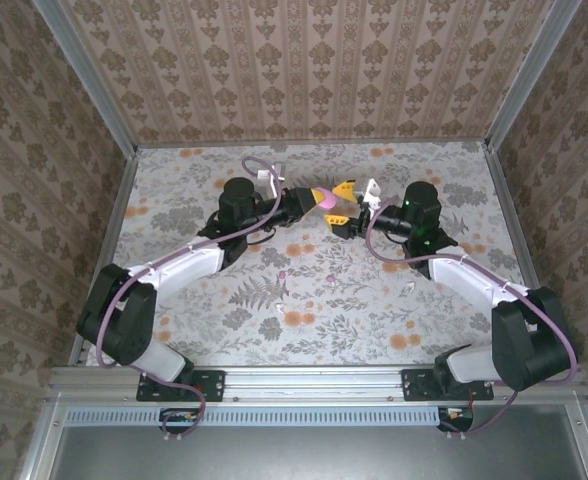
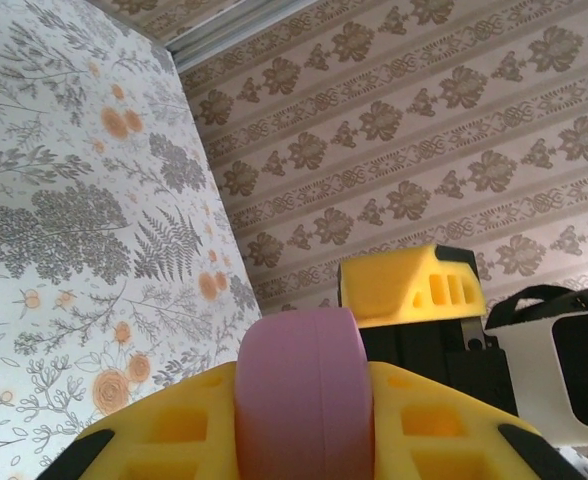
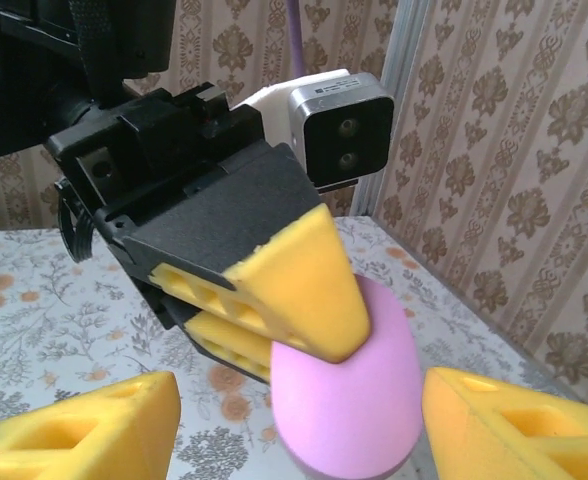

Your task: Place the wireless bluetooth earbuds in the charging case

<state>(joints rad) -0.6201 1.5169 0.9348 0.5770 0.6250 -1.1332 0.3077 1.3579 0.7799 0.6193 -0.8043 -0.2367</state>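
From above, the two arms meet over the far half of the flower-printed tabletop (image 1: 374, 325). There the left hand (image 1: 324, 200) pinches a pink pebble-shaped plastic charging case (image 1: 326, 197) clear of the surface, and the right hand (image 1: 359, 210) faces it from the other side. Tiny pale plastic earbuds (image 1: 277, 310) lie loose on the print nearer the bases, well apart from the case and too small to make out further. In the left wrist view, the left hand (image 2: 299, 400) presses its yellow foam fingers (image 2: 164, 440) against both flat sides of the case (image 2: 299, 390), with one yellow finger of the right hand (image 2: 409, 285) just behind it. In the right wrist view, the right hand (image 3: 299, 415) is spread, its yellow fingers (image 3: 74, 425) flanking the case (image 3: 349, 400) without gripping it, while a finger of the left hand (image 3: 294, 280) lies on the case.
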